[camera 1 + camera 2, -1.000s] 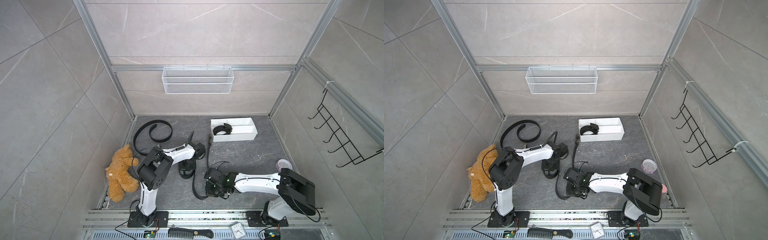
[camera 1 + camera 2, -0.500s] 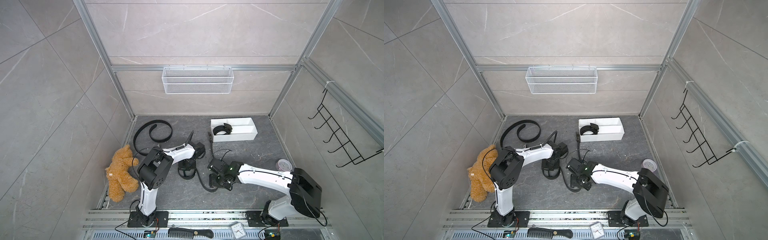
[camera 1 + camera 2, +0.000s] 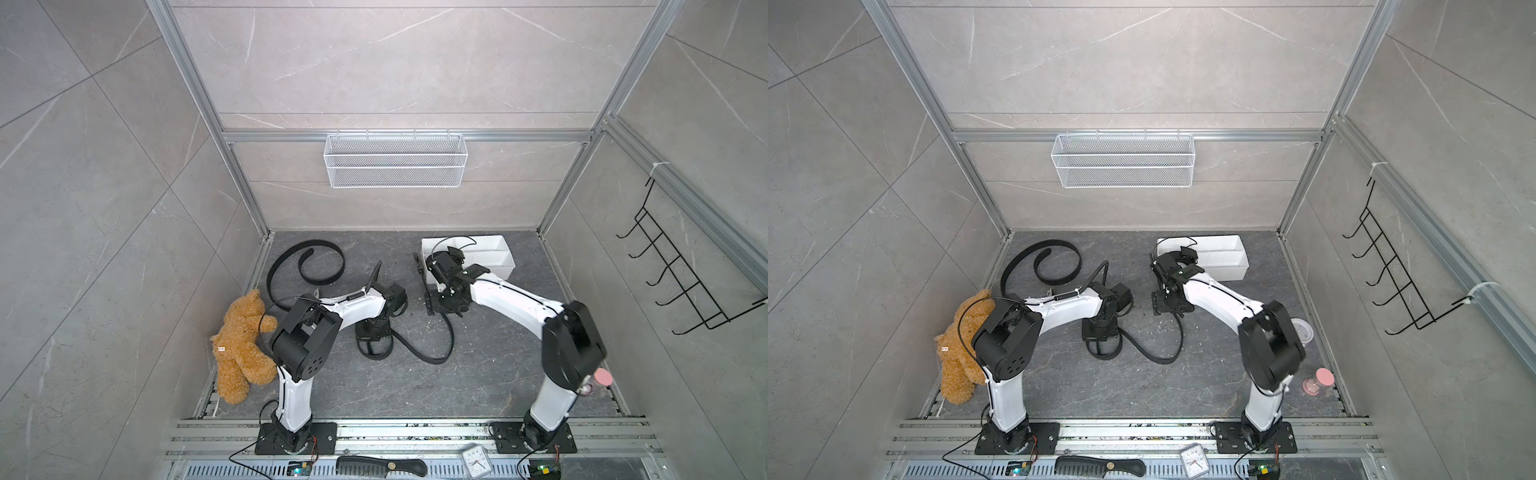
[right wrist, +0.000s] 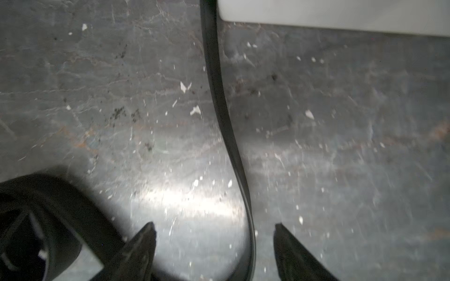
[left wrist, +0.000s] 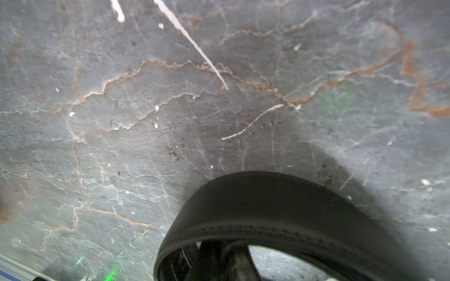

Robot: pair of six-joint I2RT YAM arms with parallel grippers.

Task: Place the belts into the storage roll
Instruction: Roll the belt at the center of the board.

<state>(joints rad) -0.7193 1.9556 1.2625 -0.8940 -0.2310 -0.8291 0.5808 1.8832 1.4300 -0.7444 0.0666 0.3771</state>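
You have two belts in clear view: one spiral belt (image 3: 309, 244) well apart from the storage roll (image 3: 498, 266), and one long belt (image 3: 434, 360) ending just beside it. There is one storage roll. Beyond it hangs one mesh basket (image 3: 395, 160). Well apart from it you can count one teddy bear (image 3: 241, 345), one comb (image 3: 380, 466), one clock (image 3: 476, 459), one hourglass (image 3: 1318, 380) and one hook rack (image 3: 681, 270).

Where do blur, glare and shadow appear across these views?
Right wrist view: blurred throughout, with white glare on the floor beside the belt. Left wrist view: the near belt loop is soft and casts a dark shadow. Both top views: sharp, evenly lit.
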